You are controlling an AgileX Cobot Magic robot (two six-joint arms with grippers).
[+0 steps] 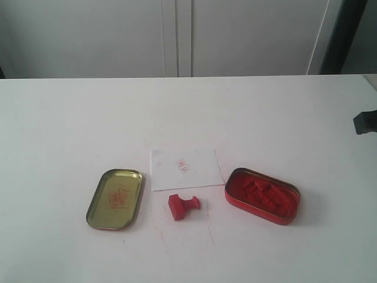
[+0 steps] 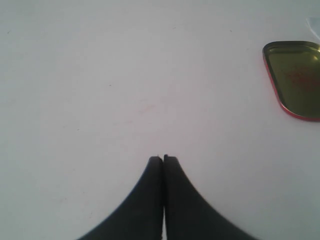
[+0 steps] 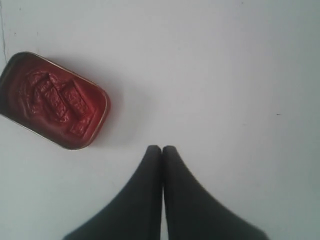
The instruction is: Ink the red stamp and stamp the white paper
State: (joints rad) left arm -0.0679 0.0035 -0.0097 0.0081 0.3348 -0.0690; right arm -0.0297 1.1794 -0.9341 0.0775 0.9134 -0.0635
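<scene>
The red stamp [image 1: 182, 206] lies on its side on the tabletop, just below the white paper [image 1: 185, 168], which carries a faint red print [image 1: 183, 165]. To the stamp's right sits the red ink tin [image 1: 262, 195], also seen in the right wrist view [image 3: 52, 100]. My left gripper [image 2: 163, 159] is shut with nothing in it, above bare table left of the gold lid; it does not show in the exterior view. My right gripper [image 3: 162, 148] is shut and empty, off to the side of the ink tin. A dark part of the right arm [image 1: 366, 122] shows at the exterior view's right edge.
The shallow gold tin lid [image 1: 115, 198] lies left of the stamp, with red smears inside; its corner shows in the left wrist view [image 2: 296, 79]. The white table [image 1: 188, 112] ends at a pale wall behind.
</scene>
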